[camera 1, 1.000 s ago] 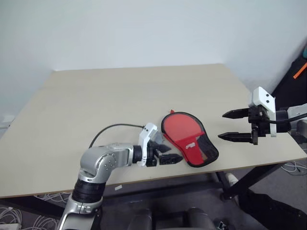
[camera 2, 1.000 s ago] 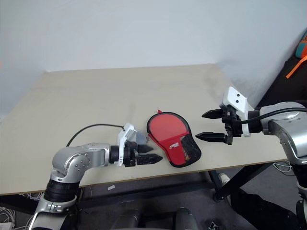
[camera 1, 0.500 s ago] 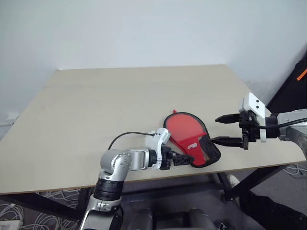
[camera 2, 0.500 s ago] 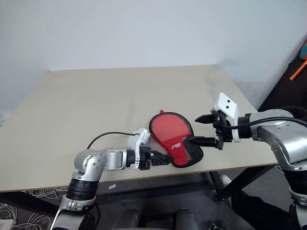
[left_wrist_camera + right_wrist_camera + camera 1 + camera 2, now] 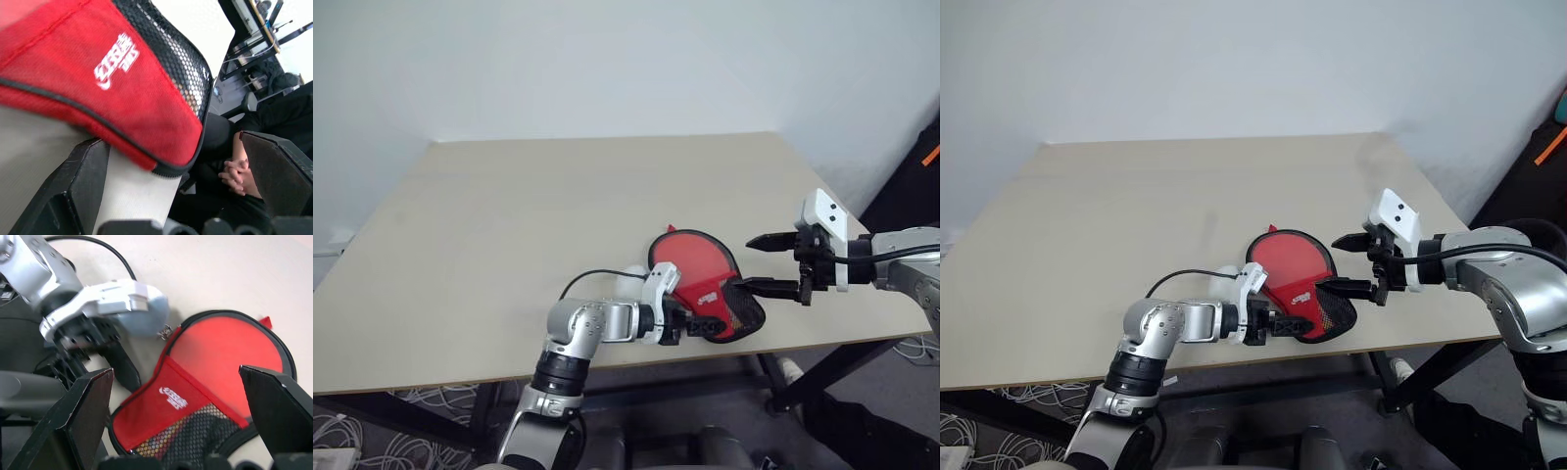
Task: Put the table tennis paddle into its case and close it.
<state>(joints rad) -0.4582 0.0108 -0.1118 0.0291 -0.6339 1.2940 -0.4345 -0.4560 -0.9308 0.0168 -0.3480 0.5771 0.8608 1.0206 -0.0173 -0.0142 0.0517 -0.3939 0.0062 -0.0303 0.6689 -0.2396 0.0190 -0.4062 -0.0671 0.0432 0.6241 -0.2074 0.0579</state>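
The case (image 5: 697, 274) lies flat near the table's front edge, red with black trim, a mesh patch (image 5: 195, 440) and white print. A light striped shape shows through the mesh, and the round part looks smooth red; I cannot tell for sure that this is the paddle. My left gripper (image 5: 702, 323) is open at table level, its two fingers either side of the case's narrow end (image 5: 161, 147). My right gripper (image 5: 746, 262) is open, held above the case's mesh end from the right, with nothing between its fingers.
A small pale blue-grey lump (image 5: 146, 320) lies on the table (image 5: 529, 196) beside the case, under my left wrist. The left arm's black cable (image 5: 592, 276) loops over the tabletop. A person's clasped hands (image 5: 237, 171) show beyond the table edge. Dark gear (image 5: 915, 166) stands at the right.
My left gripper has slid right along the front edge, up to the case's narrow end. The right gripper has come a little left, toward the mesh end. Both stay open.
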